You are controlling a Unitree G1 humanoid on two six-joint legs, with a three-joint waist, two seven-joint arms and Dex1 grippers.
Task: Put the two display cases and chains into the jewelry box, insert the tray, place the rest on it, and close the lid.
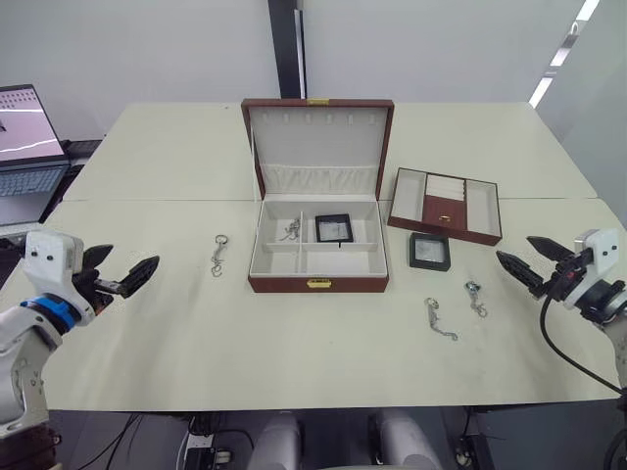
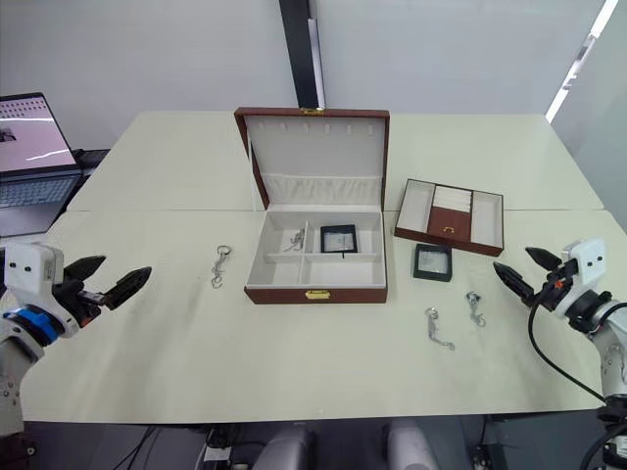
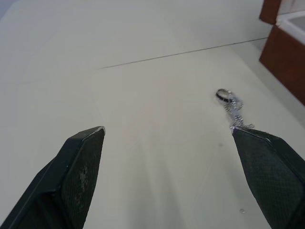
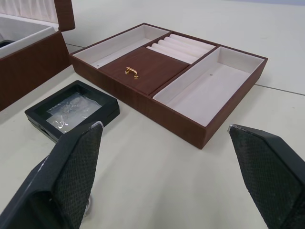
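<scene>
Head views: the jewelry box (image 1: pixel 318 257) stands mid-table, its lid (image 1: pixel 317 137) raised. One display case (image 1: pixel 333 228) and a chain (image 1: pixel 289 231) lie in rear compartments. The second display case (image 1: pixel 430 252) lies on the table just in front of the tray (image 1: pixel 446 205), right of the box. Two chains (image 1: pixel 441 319) (image 1: pixel 475 298) lie nearer the robot; another chain (image 1: pixel 218 255) lies left of the box.

Left wrist view: left gripper (image 3: pixel 171 143) spread wide, empty, the left-hand chain ahead of it.

Right wrist view: right gripper (image 4: pixel 167 131) spread, empty, facing tray and case.
</scene>
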